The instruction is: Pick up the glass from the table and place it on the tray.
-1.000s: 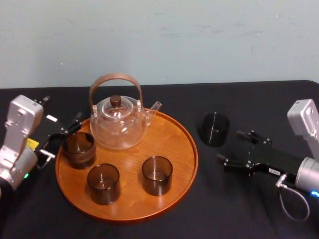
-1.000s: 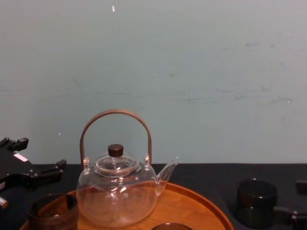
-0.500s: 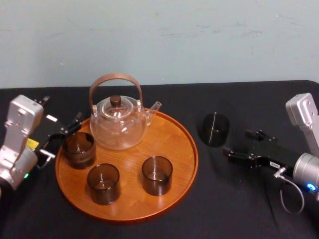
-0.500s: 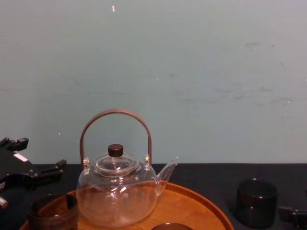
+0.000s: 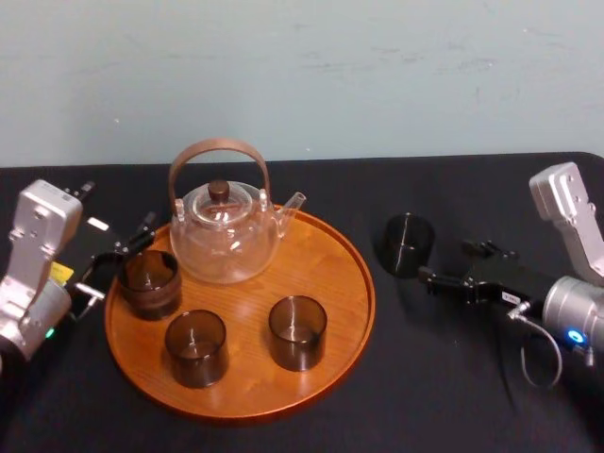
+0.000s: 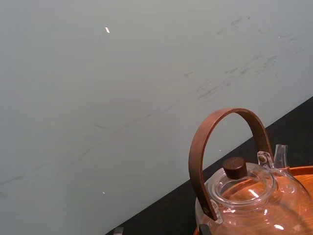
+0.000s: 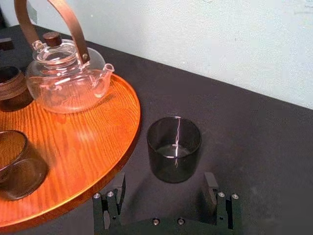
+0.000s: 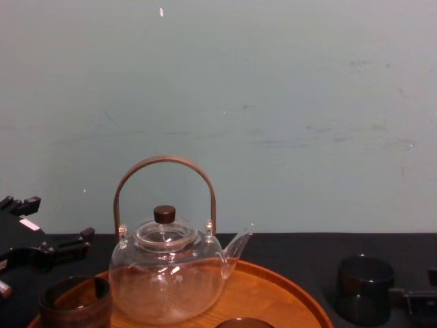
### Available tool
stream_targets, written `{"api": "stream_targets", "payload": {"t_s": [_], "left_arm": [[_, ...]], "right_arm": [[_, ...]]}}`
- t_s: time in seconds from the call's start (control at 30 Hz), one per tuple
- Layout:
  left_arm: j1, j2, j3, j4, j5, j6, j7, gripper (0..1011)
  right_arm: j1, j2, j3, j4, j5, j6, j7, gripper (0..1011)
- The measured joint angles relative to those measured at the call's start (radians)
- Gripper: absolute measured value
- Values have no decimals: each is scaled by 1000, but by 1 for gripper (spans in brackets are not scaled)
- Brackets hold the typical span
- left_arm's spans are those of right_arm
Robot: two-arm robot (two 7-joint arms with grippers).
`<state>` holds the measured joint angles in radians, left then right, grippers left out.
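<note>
The glass (image 5: 408,243) I'm after stands upright on the black table (image 5: 444,377), just off the right side of the tray (image 5: 326,260) and not touching its rim. In the right wrist view it sits squarely ahead of my right gripper (image 7: 165,188), whose fingers are spread wider than the glass (image 7: 174,148) and stop just short of its base, so nothing is held yet. I judge this to be the end of the approach, with the grasp itself still to come. Next I'd want to push the right gripper (image 5: 444,262) straight forward until the fingers flank the glass wall, close gently, then lift high enough to clear the raised rim and set it down on the bare wood on the tray's right side, away from the teapot (image 5: 225,236) and the three cups already there. Against the frame from a second ago, the right arm has come down and in towards the glass: its fingers then lay well nearer me, and now they are close beside it. The glass, tray and teapot have not shifted. My left gripper (image 5: 113,264) sits parked at the tray's left rim, fingers apart, just as it was.
</note>
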<state>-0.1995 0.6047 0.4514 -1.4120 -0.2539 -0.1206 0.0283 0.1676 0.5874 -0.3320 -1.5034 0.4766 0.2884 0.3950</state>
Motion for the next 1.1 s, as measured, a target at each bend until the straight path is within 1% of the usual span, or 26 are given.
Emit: {"api": "stream_targets", "payload": {"t_s": [0.27, 0.3, 0.47, 1.1], "left_arm": [[0, 0, 0, 0, 0, 0, 0, 1001], [0, 0, 0, 0, 0, 0, 0, 1001], [0, 0, 0, 0, 0, 0, 0, 1001], [0, 0, 0, 0, 0, 0, 0, 1001]], "right_arm": [[63, -28, -25, 66, -32, 10, 4, 1002], [63, -28, -25, 66, -32, 10, 4, 1002], [100, -49, -38, 107, -55, 13, 6, 1002], [173, -89, -61, 181, -108, 13, 29, 1002]]}}
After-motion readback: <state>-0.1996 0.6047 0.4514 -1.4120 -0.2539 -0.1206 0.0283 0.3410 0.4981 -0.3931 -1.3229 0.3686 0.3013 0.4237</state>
